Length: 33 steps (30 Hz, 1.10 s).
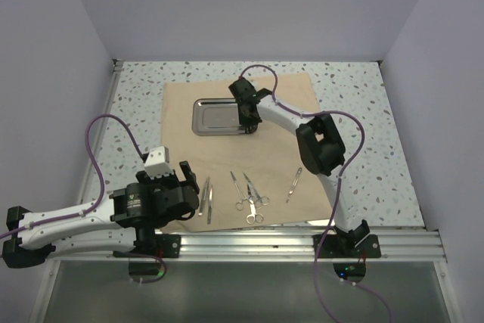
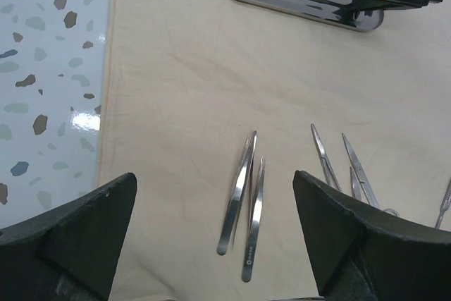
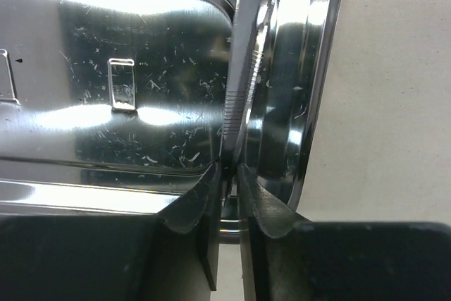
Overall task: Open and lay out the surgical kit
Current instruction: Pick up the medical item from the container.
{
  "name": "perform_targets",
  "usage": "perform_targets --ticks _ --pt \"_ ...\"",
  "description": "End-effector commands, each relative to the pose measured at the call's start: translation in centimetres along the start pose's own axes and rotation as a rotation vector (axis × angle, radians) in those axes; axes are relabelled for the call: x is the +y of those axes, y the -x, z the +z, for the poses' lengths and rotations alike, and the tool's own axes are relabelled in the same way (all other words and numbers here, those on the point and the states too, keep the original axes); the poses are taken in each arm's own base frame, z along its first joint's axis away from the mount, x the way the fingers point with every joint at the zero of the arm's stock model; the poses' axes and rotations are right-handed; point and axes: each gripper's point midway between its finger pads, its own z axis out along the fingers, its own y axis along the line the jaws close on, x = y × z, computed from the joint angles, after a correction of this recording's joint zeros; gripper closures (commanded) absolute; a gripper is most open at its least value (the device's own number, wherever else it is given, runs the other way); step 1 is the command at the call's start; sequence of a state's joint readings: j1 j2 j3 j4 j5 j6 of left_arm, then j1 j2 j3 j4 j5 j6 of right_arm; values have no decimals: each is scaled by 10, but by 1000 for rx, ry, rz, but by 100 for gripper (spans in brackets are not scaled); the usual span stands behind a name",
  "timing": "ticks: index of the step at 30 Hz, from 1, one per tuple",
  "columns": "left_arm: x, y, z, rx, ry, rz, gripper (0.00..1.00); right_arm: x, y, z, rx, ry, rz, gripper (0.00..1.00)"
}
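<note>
The surgical kit's tan cloth (image 1: 287,111) lies spread flat on the table. The shiny steel tray (image 1: 215,116) rests on its far part. My right gripper (image 1: 247,120) reaches down at the tray's right end. In the right wrist view the right gripper (image 3: 230,174) has its jaws pinched on a slim metal instrument (image 3: 243,68) with fine markings, lying along the tray's wall (image 3: 303,89). My left gripper (image 2: 215,223) hangs open over two tweezers (image 2: 243,202) at the cloth's near left; nothing is between its fingers. Scissors and forceps (image 1: 249,198) lie to the right of the tweezers.
Another slim metal tool (image 1: 293,184) lies on the cloth near the right arm. Speckled tabletop (image 2: 49,68) shows left of the cloth's edge. White walls close in the table at the back and sides, and a metal rail (image 1: 265,243) runs along the near edge.
</note>
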State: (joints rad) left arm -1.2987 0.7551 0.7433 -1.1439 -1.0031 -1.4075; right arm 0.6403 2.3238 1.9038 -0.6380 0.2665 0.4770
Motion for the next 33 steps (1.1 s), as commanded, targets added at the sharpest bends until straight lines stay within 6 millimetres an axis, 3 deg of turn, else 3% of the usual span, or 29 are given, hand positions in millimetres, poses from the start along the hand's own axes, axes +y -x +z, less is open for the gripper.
perform_targets --ticks 1,3,5,9,13,14,18,21,29,32,33 --pt "2 6 2 -45 11 -26 3 -7 -21 21 73 -27 -22 85" --pt "2 7 1 -45 9 -28 4 -8 -29 26 93 -37 -31 98" --pt "2 7 1 -45 5 -32 4 -11 -36 31 110 -46 -35 100" --pt "2 7 1 -46 7 -29 4 -10 -29 24 91 -36 -27 100" --pt "2 6 1 -44 7 -26 4 -6 2 -10 8 -9 -9 100" --pt "2 6 1 -44 9 -23 4 -5 17 -29 -36 10 4 100" --pt "2 6 2 -46 11 -24 4 -9 45 -72 -118 26 18 100" --pt "2 6 1 -45 9 -25 4 -13 54 -93 -147 30 21 100" --pt "2 6 2 -44 10 -20 5 -40 36 -128 -157 -7 18 100" --pt "1 5 2 -42 9 -17 5 -63 16 -144 -170 -42 28 100" --pt "1 5 1 -40 9 -15 5 -73 -4 -139 -139 -67 16 100"
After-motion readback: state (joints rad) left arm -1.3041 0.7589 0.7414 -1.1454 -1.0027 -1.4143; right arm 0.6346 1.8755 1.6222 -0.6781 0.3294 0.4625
